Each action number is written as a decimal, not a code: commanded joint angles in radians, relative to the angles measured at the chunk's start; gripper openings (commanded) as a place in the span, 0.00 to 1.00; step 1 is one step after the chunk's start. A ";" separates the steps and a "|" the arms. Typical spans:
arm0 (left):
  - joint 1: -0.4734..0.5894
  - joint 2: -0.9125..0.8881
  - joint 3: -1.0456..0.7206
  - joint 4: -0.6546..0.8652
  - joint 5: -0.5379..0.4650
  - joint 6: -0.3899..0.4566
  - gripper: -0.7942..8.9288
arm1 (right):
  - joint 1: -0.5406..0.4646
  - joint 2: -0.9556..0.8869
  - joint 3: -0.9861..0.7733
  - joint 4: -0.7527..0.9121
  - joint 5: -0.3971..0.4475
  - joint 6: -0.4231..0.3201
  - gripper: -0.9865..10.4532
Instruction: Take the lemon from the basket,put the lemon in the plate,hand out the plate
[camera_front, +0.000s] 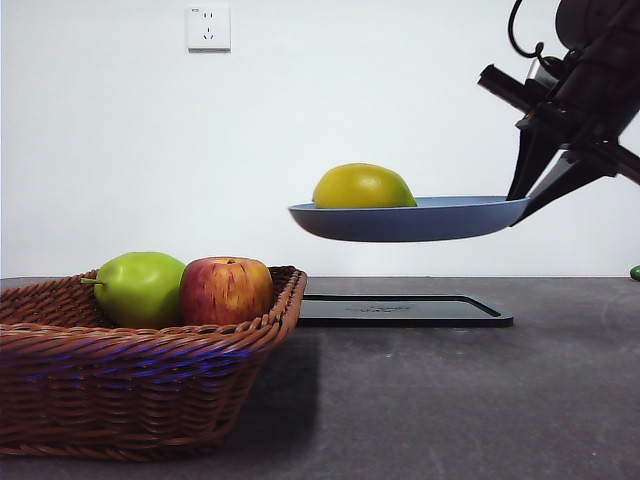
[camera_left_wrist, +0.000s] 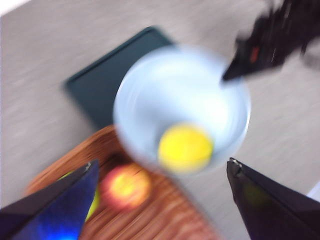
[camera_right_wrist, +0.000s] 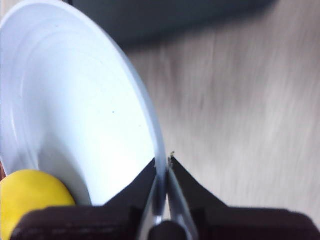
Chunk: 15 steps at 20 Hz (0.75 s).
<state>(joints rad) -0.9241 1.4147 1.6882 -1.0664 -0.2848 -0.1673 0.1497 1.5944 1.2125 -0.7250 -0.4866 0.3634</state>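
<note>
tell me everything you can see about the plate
The plate is round, shallow and matte blue-grey with a raised rim, paler inside. It hangs level in the air above the black tray, touching no surface. The right gripper pinches its rim, jaws shut on it. The lemon rests inside, toward the side away from that gripper.

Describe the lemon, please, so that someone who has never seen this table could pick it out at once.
Find the blue-grey plate held in the air above the black tray, gripped at its rim by the right gripper. The lemon lies on that plate, an oval yellow fruit with a greenish tinge. The green fruit and the red apple sit in the wicker basket instead.
</note>
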 joint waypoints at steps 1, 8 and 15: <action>-0.013 -0.012 0.020 -0.070 -0.107 0.010 0.54 | -0.021 0.106 0.122 0.011 -0.009 0.013 0.09; -0.013 -0.021 0.020 -0.238 -0.288 -0.024 0.54 | -0.040 0.399 0.400 0.085 -0.003 0.086 0.09; -0.013 -0.021 0.020 -0.244 -0.291 -0.039 0.54 | -0.056 0.591 0.443 0.236 -0.001 0.222 0.09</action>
<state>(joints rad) -0.9241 1.3830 1.6882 -1.3155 -0.5682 -0.1921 0.0952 2.1704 1.6283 -0.5041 -0.4782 0.5552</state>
